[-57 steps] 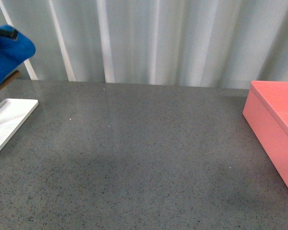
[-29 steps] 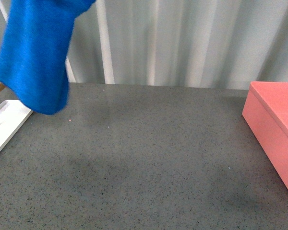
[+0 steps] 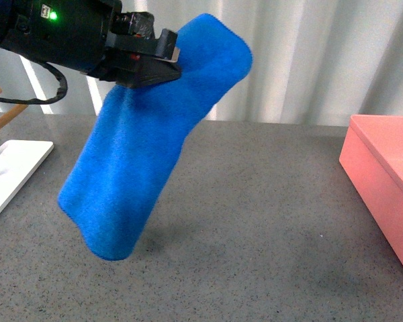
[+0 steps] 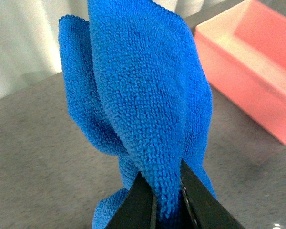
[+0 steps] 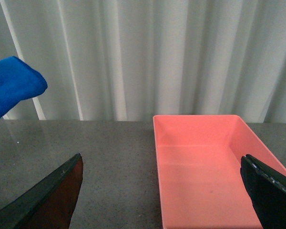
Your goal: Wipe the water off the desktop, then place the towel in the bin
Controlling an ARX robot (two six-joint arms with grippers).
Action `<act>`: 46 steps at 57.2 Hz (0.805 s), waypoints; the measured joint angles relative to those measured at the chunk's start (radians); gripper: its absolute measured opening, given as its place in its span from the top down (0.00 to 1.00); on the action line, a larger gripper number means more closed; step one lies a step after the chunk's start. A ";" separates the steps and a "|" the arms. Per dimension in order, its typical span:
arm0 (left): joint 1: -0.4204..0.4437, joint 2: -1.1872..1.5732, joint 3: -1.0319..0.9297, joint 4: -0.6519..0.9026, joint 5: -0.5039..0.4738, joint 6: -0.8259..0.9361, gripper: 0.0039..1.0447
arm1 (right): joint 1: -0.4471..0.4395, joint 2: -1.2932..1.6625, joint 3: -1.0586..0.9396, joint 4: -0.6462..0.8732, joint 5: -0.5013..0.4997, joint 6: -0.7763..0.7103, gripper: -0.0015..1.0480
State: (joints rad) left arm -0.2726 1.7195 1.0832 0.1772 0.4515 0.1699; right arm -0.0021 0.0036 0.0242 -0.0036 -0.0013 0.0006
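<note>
The left hand [image 4: 162,183] pinches the towel [image 3: 141,168], which hangs slantwise over the worktop [image 3: 255,221], left of centre; the right hand [image 5: 161,162] gapes wide, facing the bin [image 5: 205,157] at right.

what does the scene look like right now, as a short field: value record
towel: held by its top end, hanging over the desktop, left of centre; its lower end looks just clear of the surface
left gripper: shut on the towel
right gripper: open, empty
bin: at the right edge of the desktop; nothing seen inside
desktop: no puddle I can make out
white tray: at the far left of the desktop
</note>
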 joint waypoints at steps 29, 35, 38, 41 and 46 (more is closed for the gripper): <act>-0.124 -0.125 -0.073 0.315 0.205 -0.443 0.96 | 0.000 0.000 0.000 0.000 0.000 0.000 0.07; -0.134 -0.121 -0.083 0.323 0.195 -0.470 0.96 | -0.059 0.053 0.021 -0.045 -0.197 -0.027 0.07; -0.135 -0.115 -0.084 0.331 0.179 -0.484 0.96 | -0.121 0.157 0.037 -0.009 -0.391 -0.043 0.07; -0.140 -0.113 -0.084 0.334 0.175 -0.490 0.96 | -0.145 0.244 0.051 0.057 -0.493 -0.046 0.07; -0.145 -0.107 -0.084 0.334 0.172 -0.494 0.96 | -0.155 0.437 0.108 0.235 -0.600 -0.045 0.07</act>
State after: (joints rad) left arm -0.4175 1.6127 0.9997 0.5114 0.6231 -0.3244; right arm -0.1574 0.4408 0.1326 0.2314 -0.6014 -0.0444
